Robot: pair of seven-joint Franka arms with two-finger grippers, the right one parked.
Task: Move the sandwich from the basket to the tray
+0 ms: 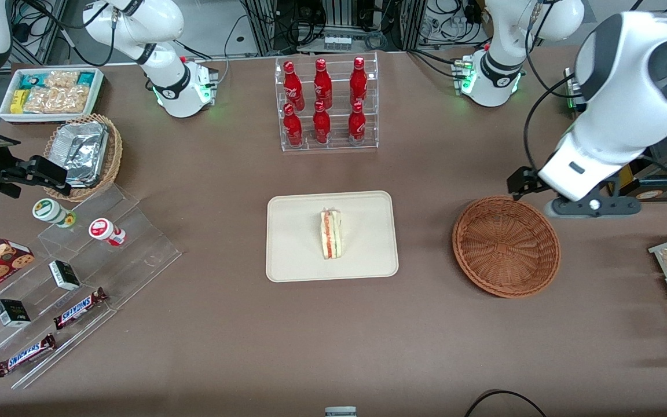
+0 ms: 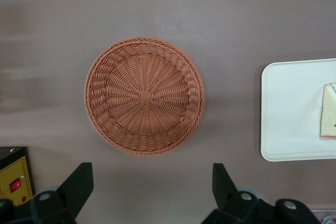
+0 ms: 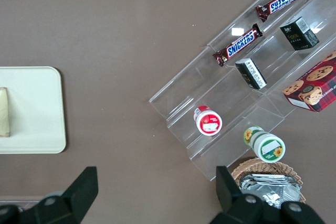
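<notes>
**Sandwich on the tray, claw spread and empty above the basket**

The sandwich lies on the cream tray, roughly at its middle, with its red, orange and green filling edge showing along one side. In the left wrist view only a corner of the sandwich shows, resting on the tray.

The reddish-brown wicker basket sits on the brown counter beside the tray, toward the working arm's end, well apart from it. Its woven bottom is bare in both views.

The claw hangs above the counter just beside the basket, a little farther from the front camera than the basket is. Its two dark fingers are spread wide, but the gap is much narrower than the basket. Nothing is between them and they touch neither basket nor counter. In the front view the claw shows only partly under the white arm.

Farther from the front camera than the tray stands a clear rack of red bottles. Toward the parked arm's end are clear stepped shelves with Snickers bars, small cups and boxes, a tan basket of foil containers, and a white bin of snack packets.
</notes>
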